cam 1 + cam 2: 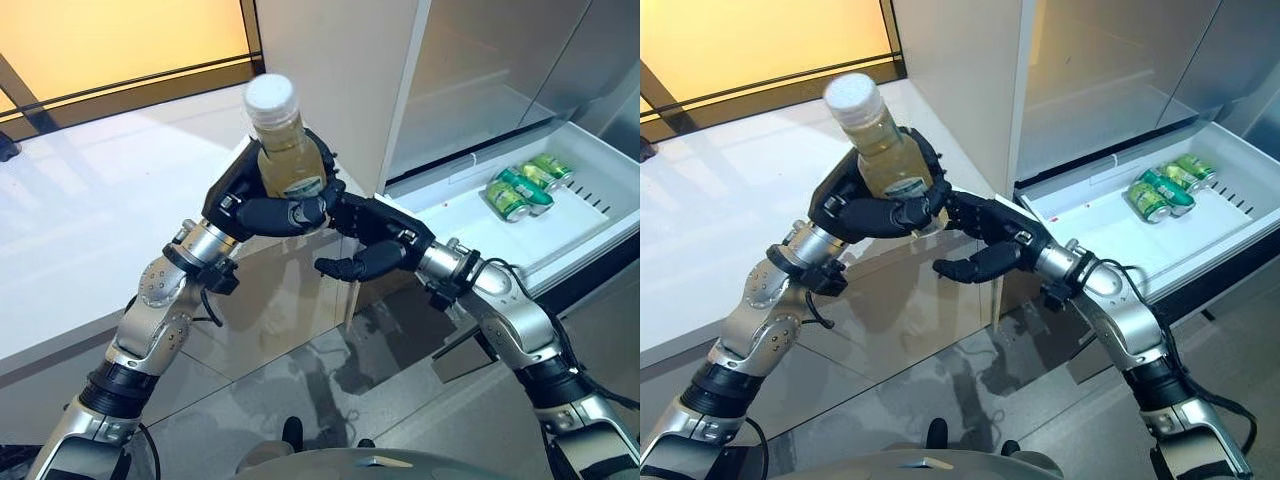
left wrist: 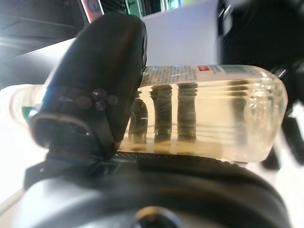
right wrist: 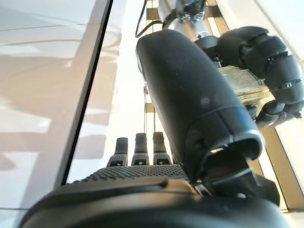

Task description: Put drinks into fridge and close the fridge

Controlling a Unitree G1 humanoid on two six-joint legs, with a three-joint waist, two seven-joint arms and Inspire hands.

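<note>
Risk first: handover in mid-air over the floor, well short of the drawer; bottle (image 1: 288, 150) likely to slip and drop if left hand (image 1: 268, 205) lets go before the other has a grip. Left hand curled tight round bottle's lower body, cap up, tilted. Right hand (image 1: 375, 245) just beside it, fingers spread, fully open, holding nothing; touching the bottle or not, cannot tell. Beyond, open fridge drawer (image 1: 600, 225), green cans (image 1: 520, 187) lying inside.

Bottle (image 1: 283, 140): clear, pale yellow drink, white cap, tilted. Green cans (image 1: 522, 187) lie in open fridge drawer (image 1: 470, 223), 3 o'clock.
</note>
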